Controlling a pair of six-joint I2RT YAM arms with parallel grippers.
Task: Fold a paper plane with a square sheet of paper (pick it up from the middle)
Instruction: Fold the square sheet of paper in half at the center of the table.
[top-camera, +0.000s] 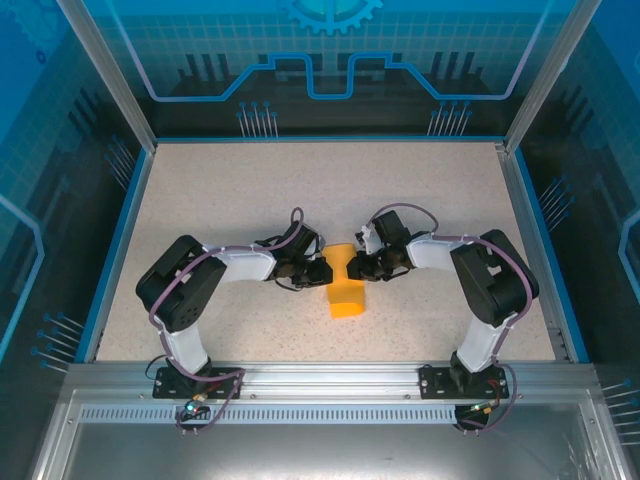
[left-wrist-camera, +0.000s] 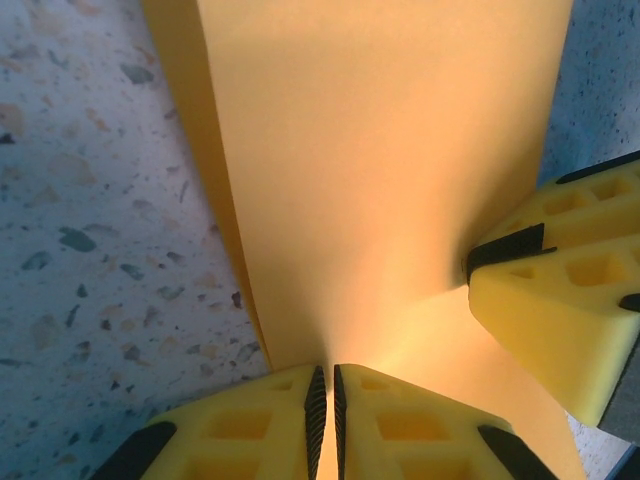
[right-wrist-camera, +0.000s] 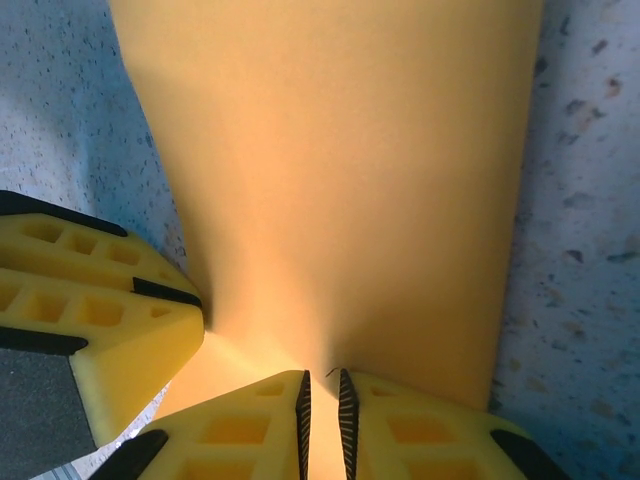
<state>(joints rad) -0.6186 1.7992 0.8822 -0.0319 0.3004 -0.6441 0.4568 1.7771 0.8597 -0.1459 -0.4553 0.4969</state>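
Square sheet of paper (top-camera: 347, 297) pinched from both sides at table (top-camera: 220, 200) centre.
My left gripper (left-wrist-camera: 325, 378) and right gripper (right-wrist-camera: 322, 380) are each clamped on its smooth orange edge; their yellow ribbed-pad fingers (left-wrist-camera: 230, 430) crowd it, speckled stone-look surface beneath.

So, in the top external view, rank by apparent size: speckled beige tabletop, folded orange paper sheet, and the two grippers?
Largest: speckled beige tabletop
Then: left gripper and right gripper, which look alike, so unranked
Smallest: orange paper sheet
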